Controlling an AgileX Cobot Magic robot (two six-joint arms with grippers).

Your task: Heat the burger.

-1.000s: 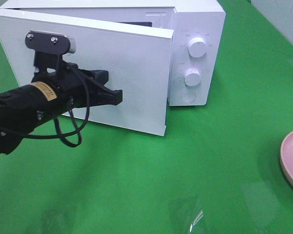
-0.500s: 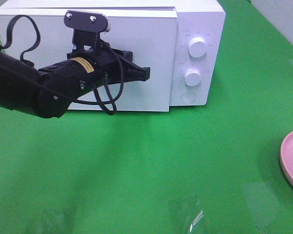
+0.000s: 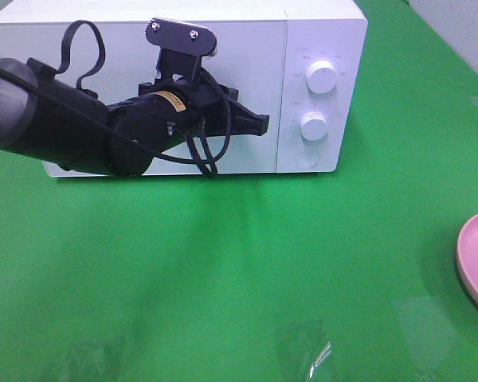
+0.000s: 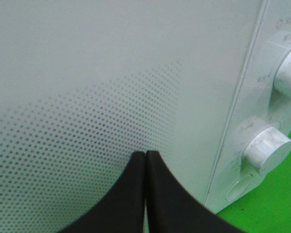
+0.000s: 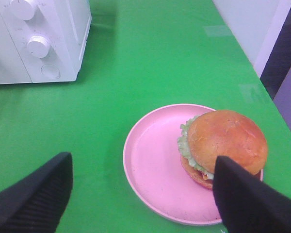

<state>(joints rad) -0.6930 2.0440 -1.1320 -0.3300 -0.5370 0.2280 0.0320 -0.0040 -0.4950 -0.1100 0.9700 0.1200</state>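
burger [image 5: 223, 145] sits on the pink plate [image 5: 155, 170], on the side of the plate away from the microwave, well apart from the white microwave [image 3: 319, 48] on the green tabletop [image 3: 239, 270]. right gripper [image 5: 140, 194] hangs above the plate with its jaws spread wide and nothing between them, one finger [image 5: 247, 199] overlapping the burger's edge in the wrist view. left gripper [image 3: 259, 125] is closed tight, empty, its tips against the microwave's shut door [image 4: 87, 97], just beside the control panel with its two round knobs [image 3: 315, 126]. in the high view only the plate's rim shows at the right edge.
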